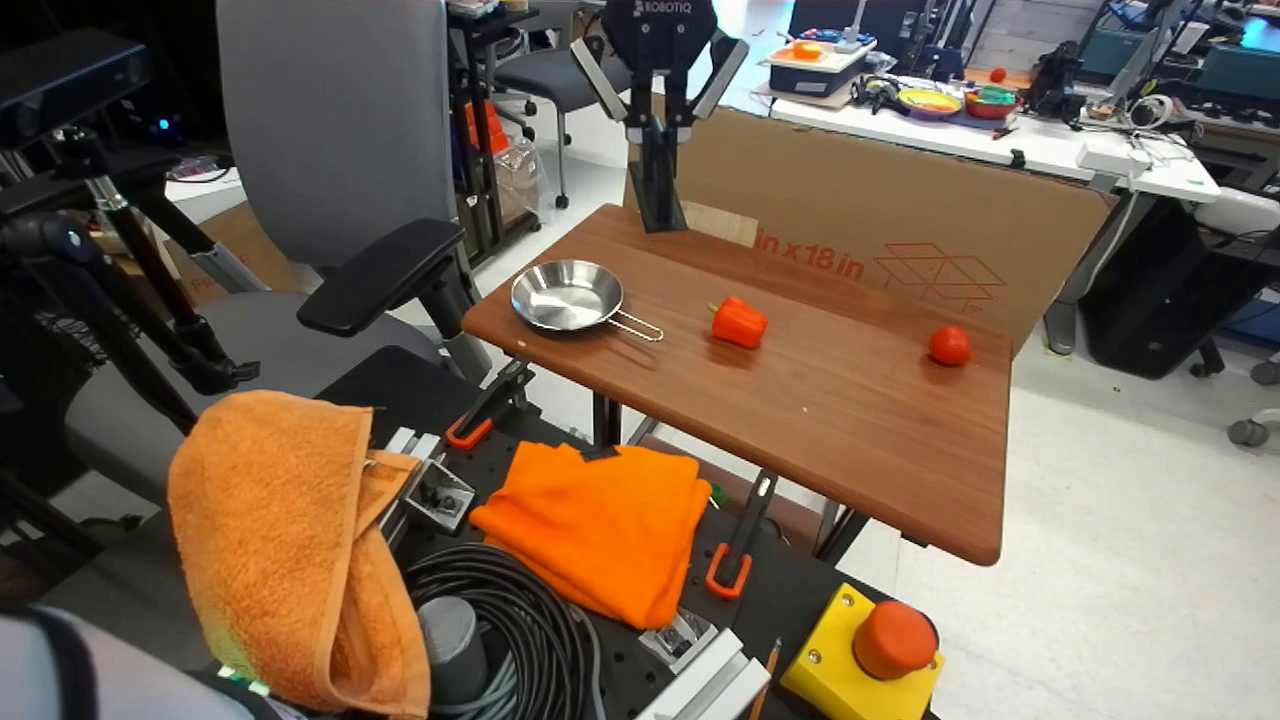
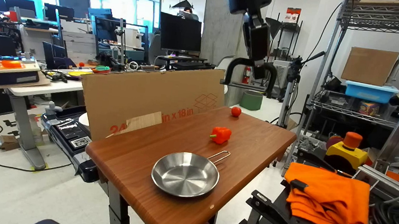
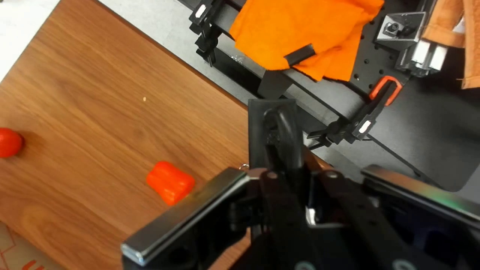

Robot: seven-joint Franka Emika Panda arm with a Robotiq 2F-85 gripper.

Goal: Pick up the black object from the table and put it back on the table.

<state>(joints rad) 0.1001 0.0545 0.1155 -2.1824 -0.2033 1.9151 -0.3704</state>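
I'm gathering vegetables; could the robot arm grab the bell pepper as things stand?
Probably not: the claw is shut on the black arched object, though the bell pepper lies uncovered on the wood-grain table.

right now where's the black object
In the wrist view, the black object shows near centre, right of the pepper and below the orange cloth; in an exterior view it hangs in midair from the closed hand.

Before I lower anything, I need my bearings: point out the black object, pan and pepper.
Black object [image 1: 659, 187]: in an exterior view, its lower length.
Pan [image 2: 185, 175]: in an exterior view, inner base.
Pepper [image 3: 170, 183]: in the wrist view, body.
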